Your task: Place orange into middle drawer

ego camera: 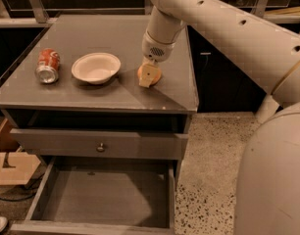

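Your orange (158, 74) sits on the cabinet top (115, 33), toward its right near part and just right of the white bowl (96, 67). The gripper (149, 80) is down on the orange from above and partly covers it; you cannot tell whether it has taken hold. Left of the bowl, a red soda can (47, 66) lies on its side. Below the top is the knobbed drawer (101, 146). Under that, the middle drawer (101, 199) stands pulled out toward the near side, showing its flat grey floor.
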Controlling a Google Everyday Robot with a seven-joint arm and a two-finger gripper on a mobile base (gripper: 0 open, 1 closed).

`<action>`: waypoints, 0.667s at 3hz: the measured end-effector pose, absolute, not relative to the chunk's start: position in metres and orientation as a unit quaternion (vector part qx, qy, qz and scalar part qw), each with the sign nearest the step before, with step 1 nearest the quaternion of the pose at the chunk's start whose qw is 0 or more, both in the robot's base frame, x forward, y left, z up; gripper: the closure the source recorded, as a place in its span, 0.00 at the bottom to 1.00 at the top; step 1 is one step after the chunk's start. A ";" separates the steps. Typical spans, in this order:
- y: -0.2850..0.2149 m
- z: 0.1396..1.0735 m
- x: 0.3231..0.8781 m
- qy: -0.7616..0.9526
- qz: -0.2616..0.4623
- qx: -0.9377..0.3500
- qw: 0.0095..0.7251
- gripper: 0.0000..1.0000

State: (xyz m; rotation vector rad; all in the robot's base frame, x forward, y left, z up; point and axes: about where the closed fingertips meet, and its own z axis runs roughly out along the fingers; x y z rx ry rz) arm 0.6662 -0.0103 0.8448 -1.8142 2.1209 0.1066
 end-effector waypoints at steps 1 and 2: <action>-0.017 0.862 0.662 0.755 0.014 -0.626 0.193 1.00; -0.029 0.889 0.646 0.763 -0.014 -0.607 0.221 1.00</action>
